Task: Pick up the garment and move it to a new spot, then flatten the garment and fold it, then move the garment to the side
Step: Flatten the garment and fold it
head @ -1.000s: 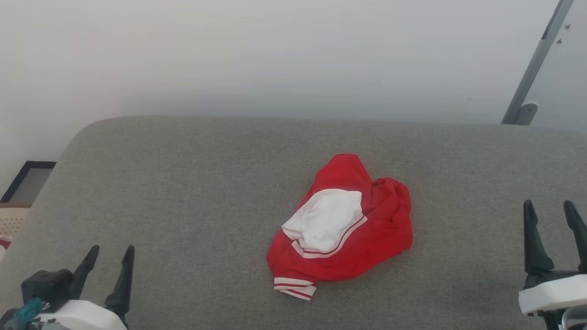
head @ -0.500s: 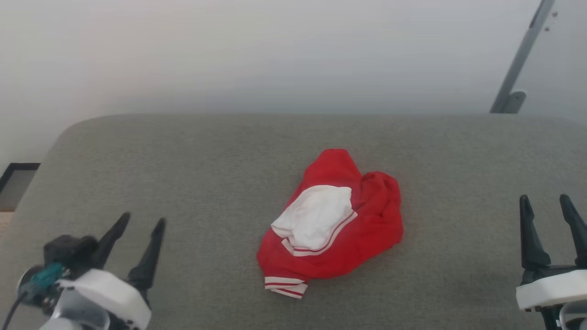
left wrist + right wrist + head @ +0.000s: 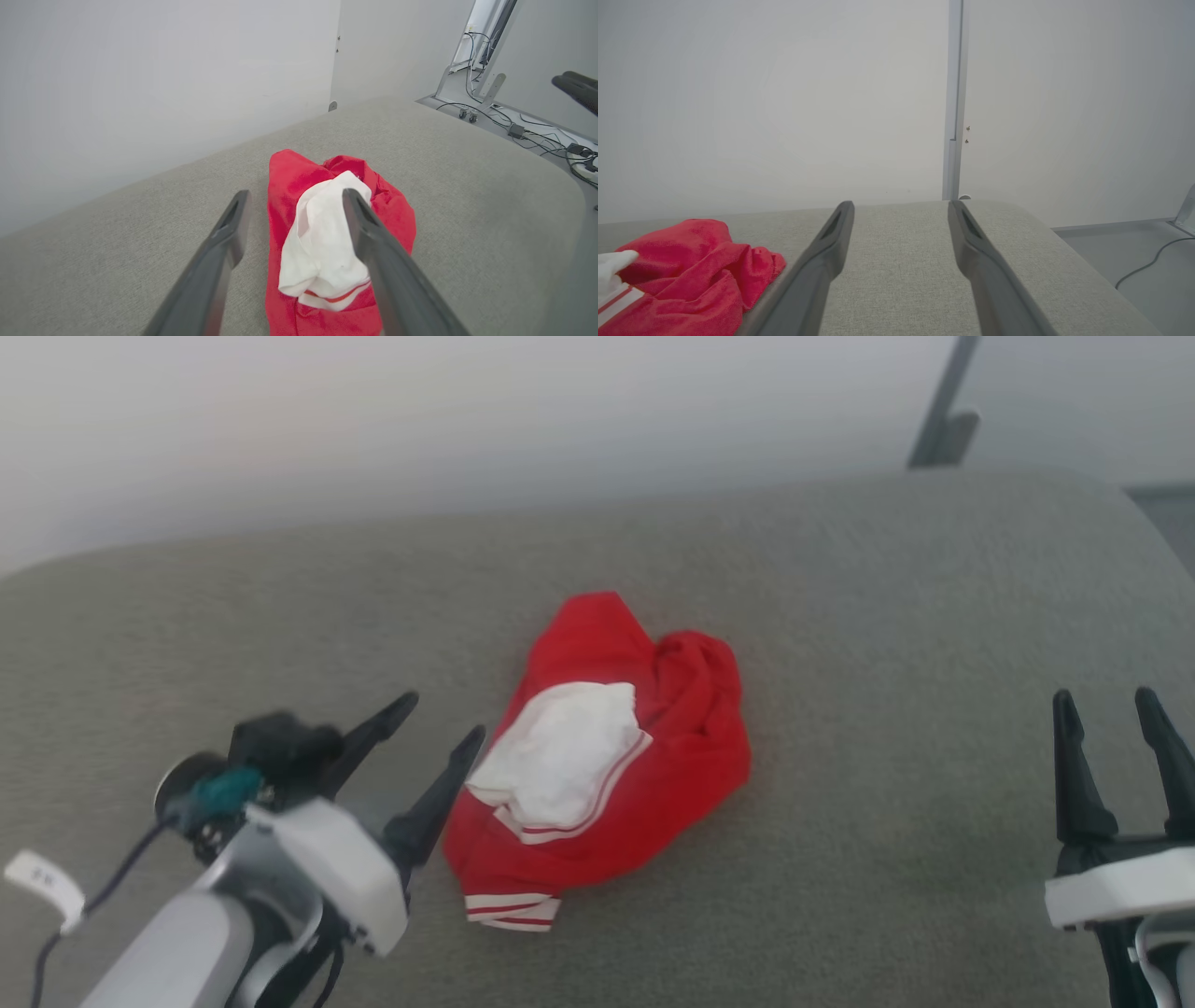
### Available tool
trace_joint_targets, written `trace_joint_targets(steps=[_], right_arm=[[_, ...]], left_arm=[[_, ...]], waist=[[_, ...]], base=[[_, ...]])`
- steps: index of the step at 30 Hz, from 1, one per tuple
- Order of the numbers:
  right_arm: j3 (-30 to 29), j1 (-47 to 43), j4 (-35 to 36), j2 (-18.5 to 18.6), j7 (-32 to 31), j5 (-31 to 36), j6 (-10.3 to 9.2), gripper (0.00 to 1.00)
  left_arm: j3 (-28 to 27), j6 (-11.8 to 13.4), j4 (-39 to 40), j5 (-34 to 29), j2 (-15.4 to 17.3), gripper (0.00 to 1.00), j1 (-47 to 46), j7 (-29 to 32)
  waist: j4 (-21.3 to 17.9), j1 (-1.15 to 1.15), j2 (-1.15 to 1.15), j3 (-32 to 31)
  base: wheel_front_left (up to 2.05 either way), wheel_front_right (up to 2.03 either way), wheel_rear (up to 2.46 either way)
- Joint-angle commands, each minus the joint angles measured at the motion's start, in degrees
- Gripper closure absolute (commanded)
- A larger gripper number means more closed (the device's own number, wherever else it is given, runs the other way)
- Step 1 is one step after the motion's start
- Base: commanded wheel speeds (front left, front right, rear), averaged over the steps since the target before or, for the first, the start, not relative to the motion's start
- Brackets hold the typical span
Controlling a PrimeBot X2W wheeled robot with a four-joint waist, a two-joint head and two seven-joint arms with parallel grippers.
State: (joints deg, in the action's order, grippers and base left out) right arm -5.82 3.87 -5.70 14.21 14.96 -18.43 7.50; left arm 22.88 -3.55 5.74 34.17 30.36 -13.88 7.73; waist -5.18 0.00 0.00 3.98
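Grey woven tabletop [image 3: 840,616] with rounded corners, backed by a plain pale wall [image 3: 467,420]. Behind the far right corner a grey upright post [image 3: 943,401], and cables [image 3: 537,130] strewn over the floor [image 3: 1134,252] beyond. Near the middle of the tabletop the garment [image 3: 672,747], crumpled, red with a white sleeve uppermost and striped trim at the near edge, its front lost in the folds. Just beside its left edge the left hand [image 3: 446,714], fingers spread wide, somewhat blurred, contact impossible to judge. Well apart at the right the right hand [image 3: 1102,694], likewise spread and empty, wrist cut off by the frame.
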Motion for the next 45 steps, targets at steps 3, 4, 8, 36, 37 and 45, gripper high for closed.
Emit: trace_joint_targets(steps=[3, 4, 8, 36, 37, 45], right_arm=[[0.68, 1.89, 0.42, -0.14, 0.33, -1.03, -0.02, 0.00], [0.68, 1.89, 0.42, -0.14, 0.33, -1.03, -0.02, 0.00], [1.44, 3.64, 0.39, -0.47, 0.33, -1.86, -0.02, 0.00], [2.85, 5.75, -1.76, -2.15, 0.33, -1.40, -0.02, 0.00], [2.80, 5.74, -1.81, -2.14, 0.33, -1.29, -0.02, 0.00], [2.08, 4.70, -1.84, -1.79, 0.33, -0.96, -0.02, 0.00]], left_arm=[[1.38, -0.61, -1.02, 1.17, -0.82, 0.00, -3.58, 3.96], [1.38, -0.61, -1.02, 1.17, -0.82, 0.00, -3.58, 3.96], [2.30, -0.83, -3.21, 3.47, -1.30, 0.00, -6.74, 8.98], [3.51, 3.86, -12.75, 10.25, -0.47, 1.00, -14.74, 29.79], [3.15, 4.47, -12.26, 10.54, -0.64, 1.00, -14.72, 30.02], [-1.36, 9.22, -8.53, 10.91, 1.82, 1.00, -12.12, 28.59]], waist=[[-3.83, 0.00, 0.00, 4.67], [-3.83, 0.00, 0.00, 4.67], [-5.89, 0.00, 0.00, 7.29], [-8.76, 0.00, 0.00, 8.19], [-8.57, 0.00, 0.00, 8.15], [-6.18, 0.00, 0.00, 7.21]], base=[[0.00, 0.00, 0.00], [0.00, 0.00, 0.00], [0.00, 0.00, 0.00], [0.00, 0.00, 0.00], [0.00, 0.00, 0.00], [0.00, 0.00, 0.00]])
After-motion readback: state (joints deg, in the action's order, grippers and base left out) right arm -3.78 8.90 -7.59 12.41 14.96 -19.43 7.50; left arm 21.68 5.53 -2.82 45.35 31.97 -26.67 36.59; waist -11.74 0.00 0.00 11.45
